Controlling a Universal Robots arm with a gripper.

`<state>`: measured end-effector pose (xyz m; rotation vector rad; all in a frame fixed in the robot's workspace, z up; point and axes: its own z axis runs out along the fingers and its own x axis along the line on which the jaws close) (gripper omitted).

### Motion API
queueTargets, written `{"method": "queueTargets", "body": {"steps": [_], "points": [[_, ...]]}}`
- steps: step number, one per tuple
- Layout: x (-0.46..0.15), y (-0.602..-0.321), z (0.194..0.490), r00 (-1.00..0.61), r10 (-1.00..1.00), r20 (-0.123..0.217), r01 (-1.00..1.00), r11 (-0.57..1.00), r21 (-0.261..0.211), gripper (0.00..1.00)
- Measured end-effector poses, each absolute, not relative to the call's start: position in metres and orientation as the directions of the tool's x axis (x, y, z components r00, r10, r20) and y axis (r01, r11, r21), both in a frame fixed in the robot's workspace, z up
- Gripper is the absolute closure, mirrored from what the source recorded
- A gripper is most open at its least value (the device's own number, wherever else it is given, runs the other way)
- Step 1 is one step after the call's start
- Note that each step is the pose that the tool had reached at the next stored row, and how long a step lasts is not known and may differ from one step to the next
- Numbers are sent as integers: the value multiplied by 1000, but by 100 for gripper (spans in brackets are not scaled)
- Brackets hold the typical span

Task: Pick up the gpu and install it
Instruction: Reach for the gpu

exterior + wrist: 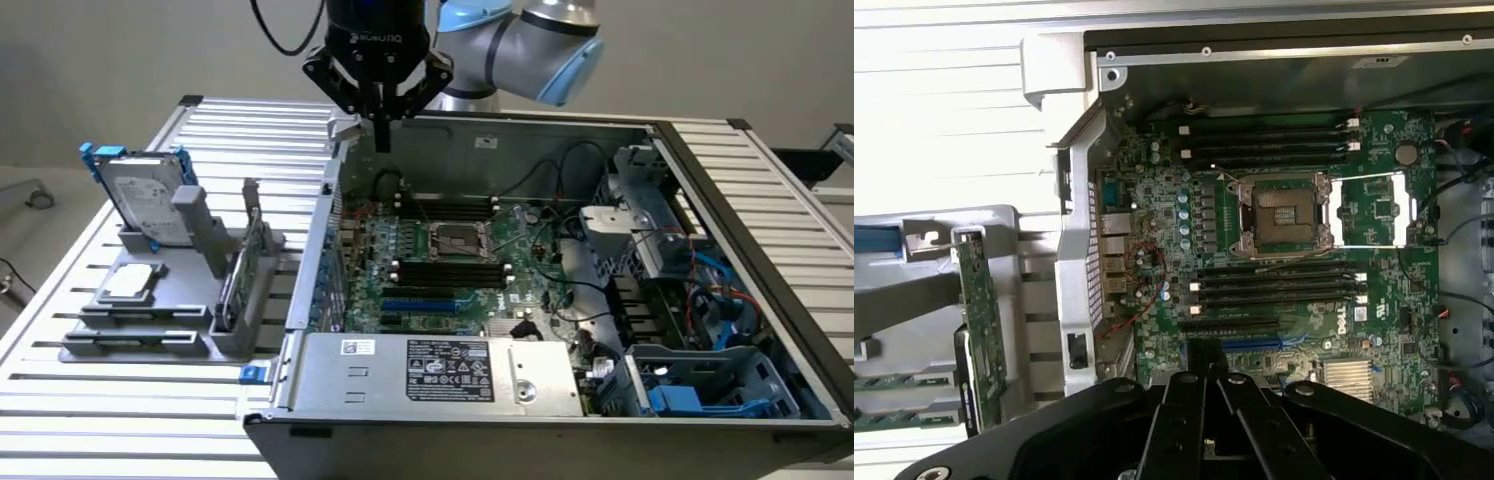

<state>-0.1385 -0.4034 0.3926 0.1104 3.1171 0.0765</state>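
The gpu (238,275) is stood on edge in a rack (134,345), seemingly for easy grasping, while the empty gripper (383,140) is held pressed together above the case (534,140).

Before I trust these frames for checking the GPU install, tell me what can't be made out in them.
- gpu: exterior view, edge-on in its grey holder, so its faces are hidden.
- Motherboard slots: wrist view, partly covered by the gripper.
- Power supply label: exterior view, print too small to read.

Ribbed matt metal table (120,420)
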Motion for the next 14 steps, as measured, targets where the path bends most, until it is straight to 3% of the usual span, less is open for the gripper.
{"method": "queueTargets", "body": {"steps": [14], "points": [[-202,-419,391,-997,71,-20,70,996,50,89]]}}
